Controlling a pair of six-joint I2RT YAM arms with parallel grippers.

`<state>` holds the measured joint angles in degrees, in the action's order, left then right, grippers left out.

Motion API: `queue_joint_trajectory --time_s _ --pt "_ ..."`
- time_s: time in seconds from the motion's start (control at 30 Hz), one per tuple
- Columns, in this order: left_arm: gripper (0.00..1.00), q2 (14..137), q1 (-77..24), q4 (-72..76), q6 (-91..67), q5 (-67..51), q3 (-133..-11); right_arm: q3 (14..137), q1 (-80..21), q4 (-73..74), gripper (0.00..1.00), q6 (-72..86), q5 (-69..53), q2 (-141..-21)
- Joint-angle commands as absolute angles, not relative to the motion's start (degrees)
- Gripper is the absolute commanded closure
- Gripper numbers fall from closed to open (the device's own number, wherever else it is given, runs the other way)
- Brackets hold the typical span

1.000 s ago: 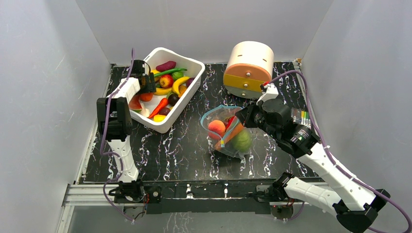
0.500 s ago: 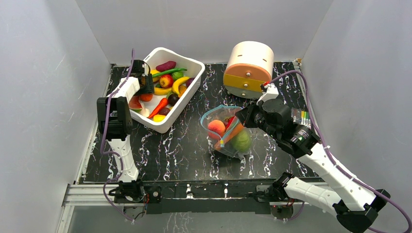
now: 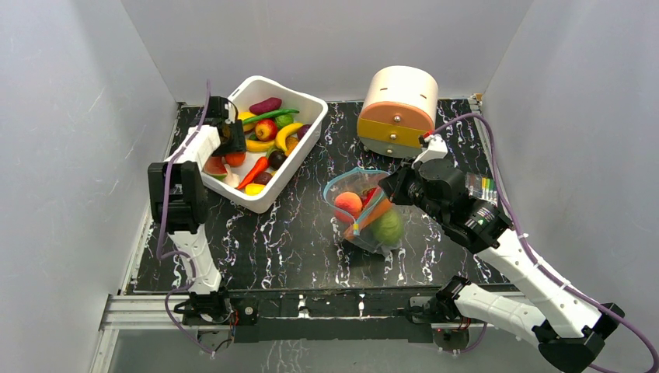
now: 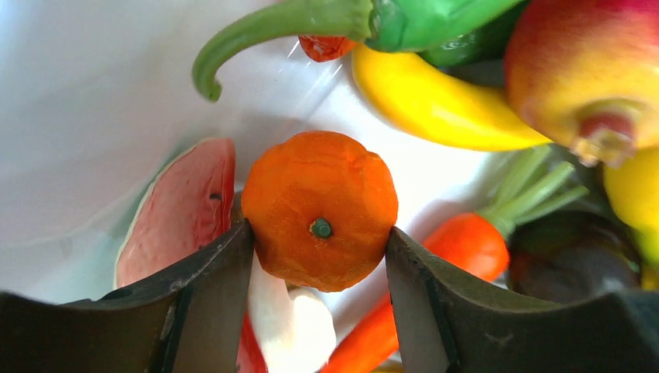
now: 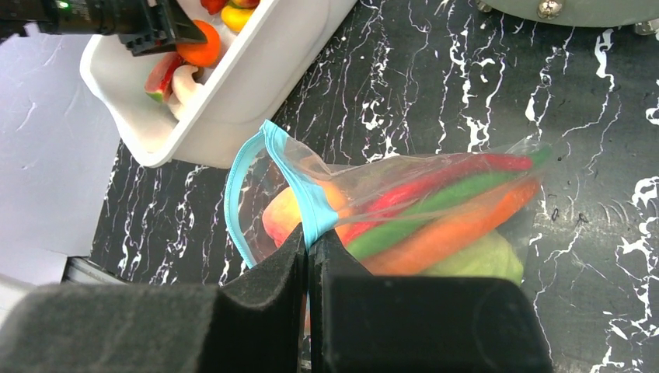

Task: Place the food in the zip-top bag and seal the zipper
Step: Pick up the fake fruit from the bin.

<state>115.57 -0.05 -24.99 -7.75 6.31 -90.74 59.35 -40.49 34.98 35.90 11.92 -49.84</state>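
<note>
Now — left fingers (image 4: 210, 295) clamp the dimpled round orange toy fruit (image 4: 319, 210) in the white plastic bin (image 3: 299, 159) at the counter's far-left corner. Lift straight, clear the rim, then cross to the clear crinkly bag (image 5: 435, 167) midway between the side edges — right fingers (image 5: 264, 311) pinch its blue-teal zipper strip (image 5: 311, 206).

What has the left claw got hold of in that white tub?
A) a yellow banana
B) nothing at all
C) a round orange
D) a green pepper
C: in the left wrist view, the left gripper clamps the orange from both sides, inside the white bin.
</note>
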Motion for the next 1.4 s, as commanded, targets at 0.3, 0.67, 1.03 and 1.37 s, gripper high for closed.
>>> queue_joint_trajectory --time_s 0.3,0.67,1.03,1.37 --pt "0.67 96.12 0.05 -28.91 -11.8 -2.43 -85.24 62.05 -40.66 33.36 1.0 38.55 13.71 -47.45" --pt "0.66 84.71 -0.82 -30.27 -12.95 -15.55 -79.73 61.65 -40.66 33.86 1.0 39.37 13.97 -48.43" --pt "0.66 75.01 -2.75 -24.32 -18.93 -31.15 -73.35 60.94 -40.69 31.6 1.0 41.67 12.61 -49.88" --pt "0.66 73.47 -11.88 -21.15 -23.64 -36.23 -74.92 61.83 -40.65 30.01 1.0 42.75 11.24 -52.03"
